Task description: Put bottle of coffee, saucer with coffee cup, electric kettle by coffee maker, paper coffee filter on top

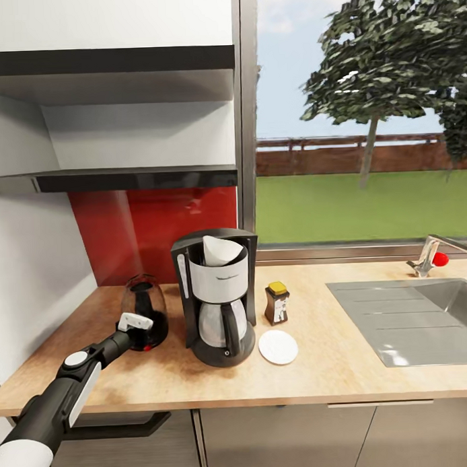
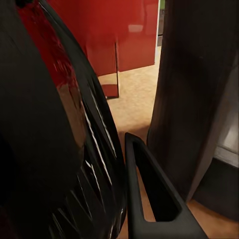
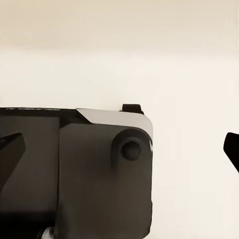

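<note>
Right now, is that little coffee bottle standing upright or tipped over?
Upright: the coffee bottle stands on the countertop, yellow cap on top.

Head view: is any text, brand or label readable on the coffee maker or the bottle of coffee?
Coffee maker: a line of brand lettering runs across its white front panel, too small and blurred to read.
Bottle of coffee: a pale label with dark marks on its front, too blurred to read.
No other writing, number or sign can be made out.
</note>
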